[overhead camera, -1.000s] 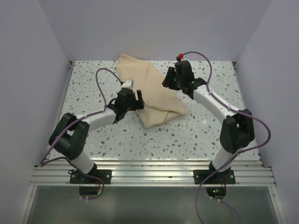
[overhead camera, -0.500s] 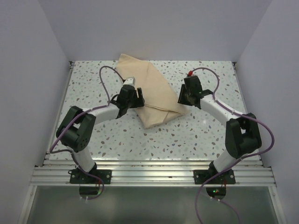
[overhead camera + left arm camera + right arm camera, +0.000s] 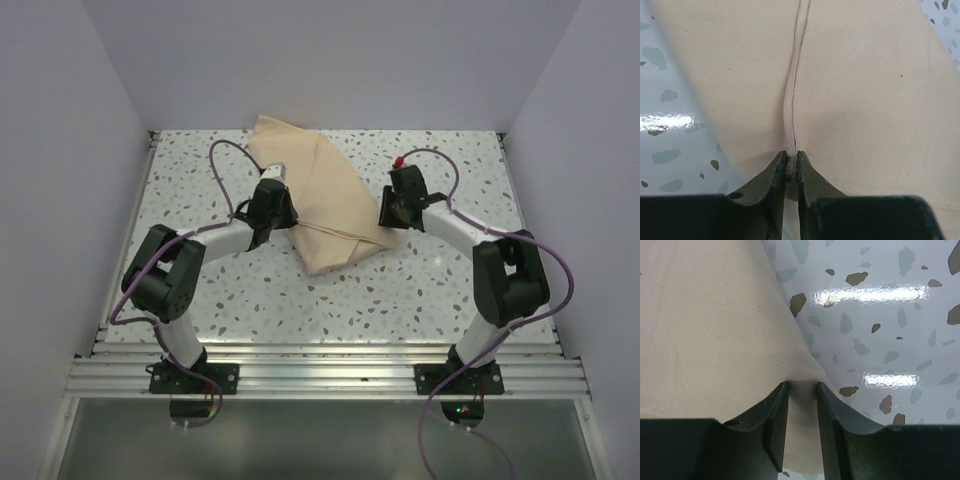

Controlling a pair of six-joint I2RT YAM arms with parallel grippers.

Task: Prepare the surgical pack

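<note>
The surgical pack shows only as a folded beige cloth (image 3: 322, 195) lying on the speckled table; no tray, instruments or gauze are in view. My left gripper (image 3: 284, 217) sits at the cloth's left edge. In the left wrist view it (image 3: 791, 157) is shut on a raised hem of the cloth (image 3: 865, 100). My right gripper (image 3: 388, 214) is at the cloth's right corner. In the right wrist view its jaws (image 3: 802, 386) stand a little apart, astride the edge of the cloth (image 3: 705, 340), with fabric lying between them.
The speckled white table (image 3: 250, 290) is closed in by white walls on the left, right and back. An aluminium rail (image 3: 330, 375) carrying both arm bases runs along the near edge. Purple cables loop above each arm.
The left gripper has stayed at the cloth's left edge and shut on its hem. The right arm has come down from above the cloth to its right corner, its jaws narrowing.
</note>
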